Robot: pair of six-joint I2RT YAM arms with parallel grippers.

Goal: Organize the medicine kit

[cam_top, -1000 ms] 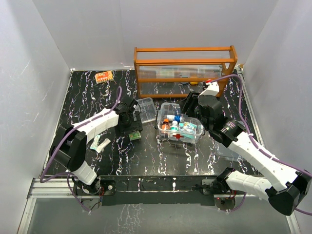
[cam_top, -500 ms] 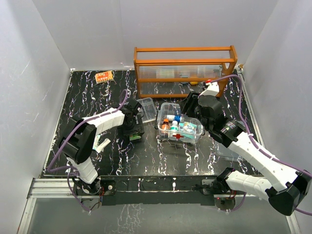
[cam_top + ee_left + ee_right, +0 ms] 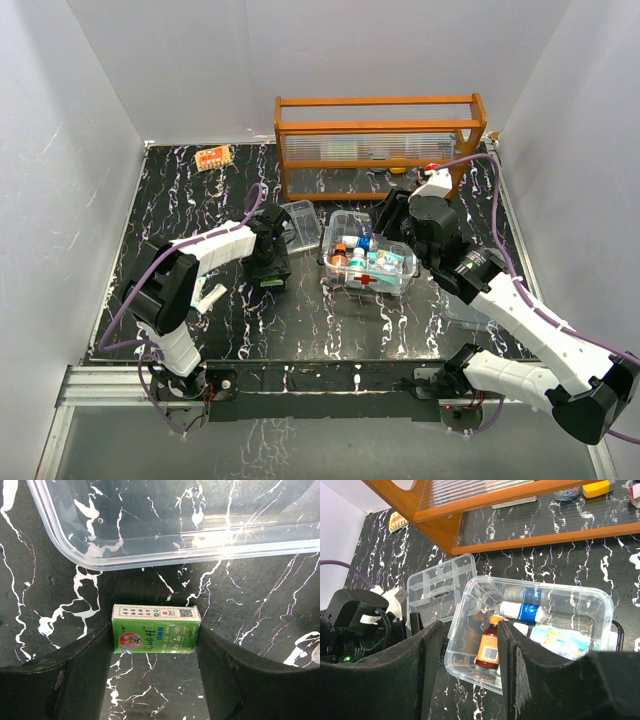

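The medicine kit [image 3: 367, 281], a clear box with a red cross, stands mid-table holding an amber bottle [image 3: 489, 647], white bottles [image 3: 522, 611] and packets. Its clear divided tray [image 3: 300, 222] lies just left of it, also in the left wrist view [image 3: 150, 525]. A small green medicine box [image 3: 155, 635] lies flat on the table in front of the tray, and my left gripper [image 3: 154, 636] is closing on its two ends. My right gripper [image 3: 470, 630] hangs open above the kit's back right end, holding nothing.
The orange wooden rack [image 3: 380, 140] with clear panels stands at the back. An orange packet [image 3: 213, 156] lies at the back left. Small tubes [image 3: 205, 295] lie near the left arm. A clear plastic piece [image 3: 462, 312] lies partly under the right arm.
The left gripper moved down over the green box, and its fingers closed in against it. The right arm stayed where it was.
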